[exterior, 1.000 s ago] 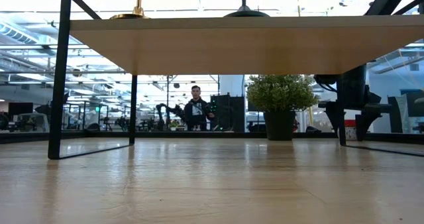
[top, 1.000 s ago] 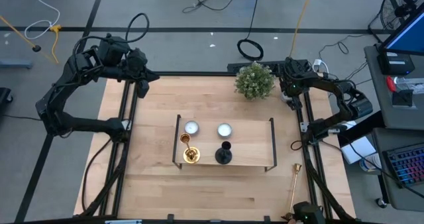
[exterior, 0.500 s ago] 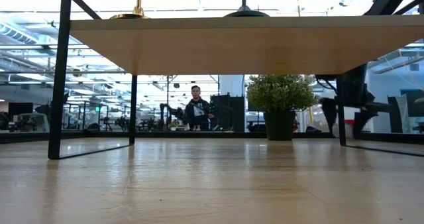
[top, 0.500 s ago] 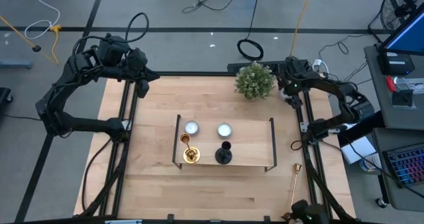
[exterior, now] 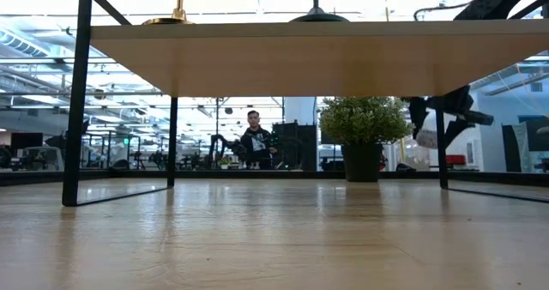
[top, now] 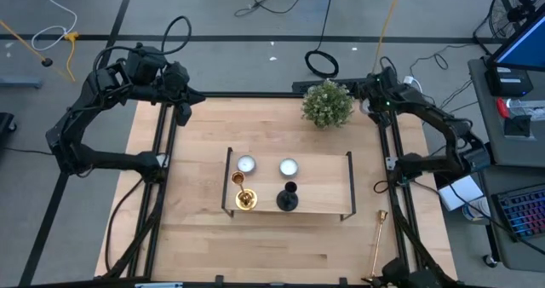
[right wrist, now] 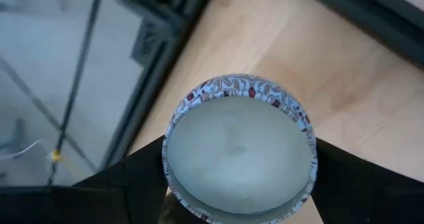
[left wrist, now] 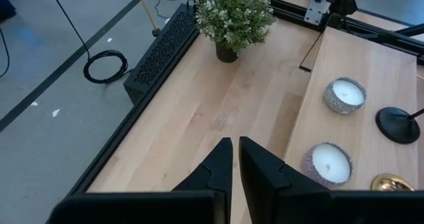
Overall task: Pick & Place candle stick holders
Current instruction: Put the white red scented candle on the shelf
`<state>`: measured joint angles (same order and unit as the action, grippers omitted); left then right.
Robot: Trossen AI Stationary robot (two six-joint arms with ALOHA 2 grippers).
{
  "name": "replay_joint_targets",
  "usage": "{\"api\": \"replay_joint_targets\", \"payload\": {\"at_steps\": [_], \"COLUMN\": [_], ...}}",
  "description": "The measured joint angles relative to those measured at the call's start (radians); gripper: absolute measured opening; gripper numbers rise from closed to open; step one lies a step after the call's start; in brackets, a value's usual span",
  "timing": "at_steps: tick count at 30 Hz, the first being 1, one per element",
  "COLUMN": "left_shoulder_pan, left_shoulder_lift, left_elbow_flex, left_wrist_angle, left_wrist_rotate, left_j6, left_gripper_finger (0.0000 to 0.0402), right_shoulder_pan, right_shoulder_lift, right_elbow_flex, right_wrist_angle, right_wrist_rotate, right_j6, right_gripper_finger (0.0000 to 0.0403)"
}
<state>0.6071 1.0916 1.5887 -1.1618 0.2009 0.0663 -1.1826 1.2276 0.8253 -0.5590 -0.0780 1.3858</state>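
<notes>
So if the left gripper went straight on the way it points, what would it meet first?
Probably bare wooden tabletop just ahead of the shut left gripper; farther along that line stands the potted plant, though depth is unclear.

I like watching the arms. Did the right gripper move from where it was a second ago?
Yes. In the high view the right gripper, holding a round patterned candle, has shifted toward the table's far edge, staying right of the potted green plant.

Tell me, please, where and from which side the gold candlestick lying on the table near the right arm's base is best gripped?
Probably at mid-stem, from straight above. The gold candlestick lies flat on the table, its slim stem along the table's right edge, so a gripper with fingers set across the stem should close cleanly; its wider base end, at the table's near edge, is harder to span.
</notes>
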Motion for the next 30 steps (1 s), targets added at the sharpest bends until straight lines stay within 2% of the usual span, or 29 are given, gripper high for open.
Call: {"api": "replay_joint_targets", "payload": {"at_steps": [8, 15, 21, 30], "left_shoulder_pan": [0.000, 0.000, 0.000, 0.000], "left_shoulder_lift": [0.000, 0.000, 0.000, 0.000], "left_elbow_flex": [0.000, 0.000, 0.000, 0.000], "left_wrist_angle": [0.000, 0.000, 0.000, 0.000], "left_wrist_rotate": [0.007, 0.007, 0.008, 0.007], "left_j6": [-0.001, 0.006, 0.011, -0.016], "left_gripper_finger": [0.0030, 0.0030, 0.0030, 0.0030], "right_shoulder_pan": [-0.021, -0.005, 0.029, 0.098], "right_shoulder_lift": [-0.138, -0.258, -0.360, -0.509], "right_elbow_flex": [0.000, 0.000, 0.000, 0.001], "right_wrist_angle": [0.016, 0.076, 0.116, 0.258], "right_wrist_rotate": [-0.067, -0.167, -0.193, -0.302], "right_j6": [-0.044, -0.063, -0.031, 0.052], "right_gripper_finger": [0.0290, 0.0290, 0.0290, 0.0290]}}
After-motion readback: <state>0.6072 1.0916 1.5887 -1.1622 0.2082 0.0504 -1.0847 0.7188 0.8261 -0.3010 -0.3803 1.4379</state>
